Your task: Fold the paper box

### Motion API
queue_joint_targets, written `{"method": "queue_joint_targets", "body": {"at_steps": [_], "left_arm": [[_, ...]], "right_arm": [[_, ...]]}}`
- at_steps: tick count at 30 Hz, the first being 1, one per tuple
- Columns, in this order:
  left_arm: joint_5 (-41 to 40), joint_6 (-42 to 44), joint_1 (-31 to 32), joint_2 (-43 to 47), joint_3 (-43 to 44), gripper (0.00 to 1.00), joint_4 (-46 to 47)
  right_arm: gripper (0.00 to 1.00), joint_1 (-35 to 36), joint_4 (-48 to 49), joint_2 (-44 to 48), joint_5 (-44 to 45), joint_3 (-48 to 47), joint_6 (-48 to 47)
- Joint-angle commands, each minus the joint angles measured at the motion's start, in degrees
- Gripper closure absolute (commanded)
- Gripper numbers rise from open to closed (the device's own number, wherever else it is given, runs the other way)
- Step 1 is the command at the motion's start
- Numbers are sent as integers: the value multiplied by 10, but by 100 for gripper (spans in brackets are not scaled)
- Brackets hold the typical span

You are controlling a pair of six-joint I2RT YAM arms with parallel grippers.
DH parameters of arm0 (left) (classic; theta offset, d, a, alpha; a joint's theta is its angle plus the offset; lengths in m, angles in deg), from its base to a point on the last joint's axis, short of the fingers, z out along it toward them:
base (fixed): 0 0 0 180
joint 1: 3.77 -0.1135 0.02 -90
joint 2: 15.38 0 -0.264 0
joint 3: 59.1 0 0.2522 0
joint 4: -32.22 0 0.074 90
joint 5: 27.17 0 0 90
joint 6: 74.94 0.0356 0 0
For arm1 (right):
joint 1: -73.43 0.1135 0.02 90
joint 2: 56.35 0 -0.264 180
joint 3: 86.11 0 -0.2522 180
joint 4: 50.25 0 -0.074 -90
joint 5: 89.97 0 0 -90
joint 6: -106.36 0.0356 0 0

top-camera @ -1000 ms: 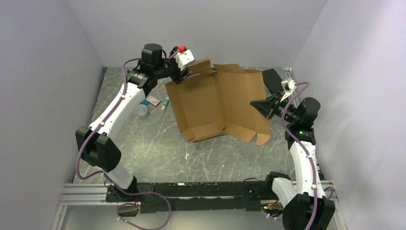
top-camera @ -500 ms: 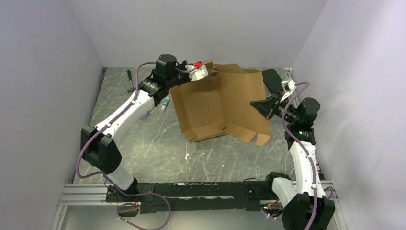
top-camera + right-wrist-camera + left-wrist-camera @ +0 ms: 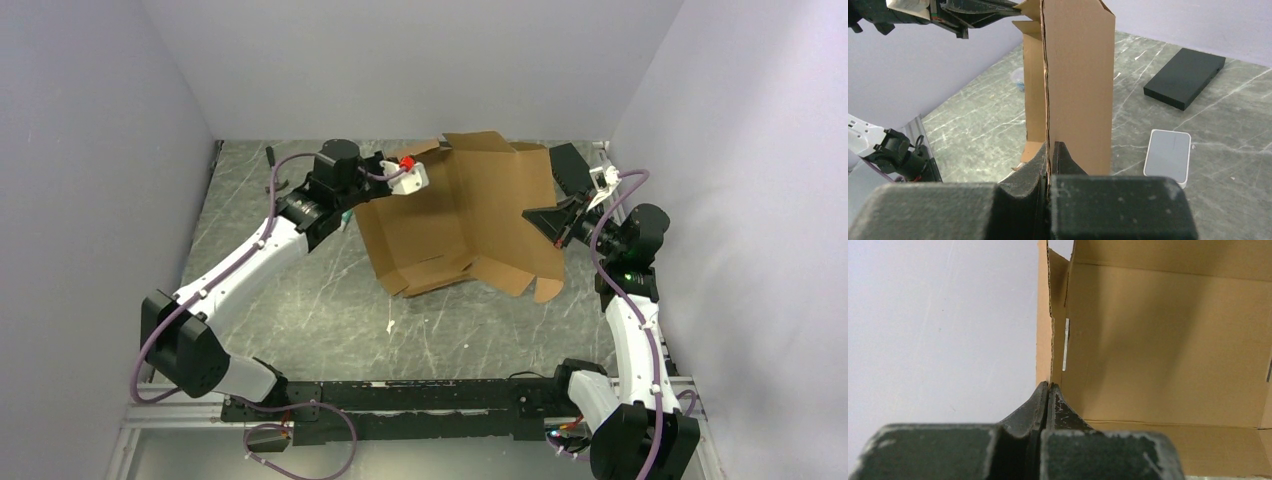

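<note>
The paper box [image 3: 460, 220] is a big brown cardboard sheet, partly folded, standing tilted in the middle of the table. My left gripper [image 3: 428, 168] is at its far left top flap. In the left wrist view the jaws [image 3: 1049, 385] are shut, with the thin edge of the paper box [image 3: 1158, 340] pinched at their tips. My right gripper [image 3: 530, 214] holds the box's right edge. The right wrist view shows it [image 3: 1049, 145] shut on an upright cardboard panel [image 3: 1078, 75], with the left gripper [image 3: 1015, 7] at the flap behind.
A black slab [image 3: 1184, 77] lies at the back right [image 3: 568, 165], and a small white case [image 3: 1168, 157] lies beside the box. A clear cup [image 3: 1018, 80] stands left of the box. Grey walls enclose the table on three sides.
The left gripper has shut on the box's far left flap. The left arm has come a little toward the table's near edge, and the left panel now stands steeper. The right arm has not moved.
</note>
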State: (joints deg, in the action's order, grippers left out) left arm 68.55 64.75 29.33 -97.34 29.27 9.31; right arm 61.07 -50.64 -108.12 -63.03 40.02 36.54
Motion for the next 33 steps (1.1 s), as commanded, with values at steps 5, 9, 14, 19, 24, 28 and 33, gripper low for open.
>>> {"method": "queue_joint_targets", "body": {"at_steps": [5, 9, 14, 19, 24, 28, 33], "left_arm": [[-24, 51, 33, 20, 5, 100, -11], [-52, 77, 54, 16, 3, 100, -24], [-76, 100, 64, 19, 1, 100, -28], [-78, 106, 70, 20, 1, 100, -38], [-96, 121, 82, 7, -7, 100, -35], [-103, 128, 84, -3, -5, 100, -35], [-114, 137, 88, -21, -1, 100, -32]], "right_arm": [[100, -1, 34, 2, -20, -10, 7], [100, 4, 24, 2, -17, -16, -1], [100, 9, -4, -2, -3, -26, -26], [100, 17, -26, -8, 5, -34, -49], [100, 23, -34, -8, 5, -34, -61], [100, 29, -48, -10, 5, -36, -77], [100, 37, -61, -14, 12, -36, -94]]}}
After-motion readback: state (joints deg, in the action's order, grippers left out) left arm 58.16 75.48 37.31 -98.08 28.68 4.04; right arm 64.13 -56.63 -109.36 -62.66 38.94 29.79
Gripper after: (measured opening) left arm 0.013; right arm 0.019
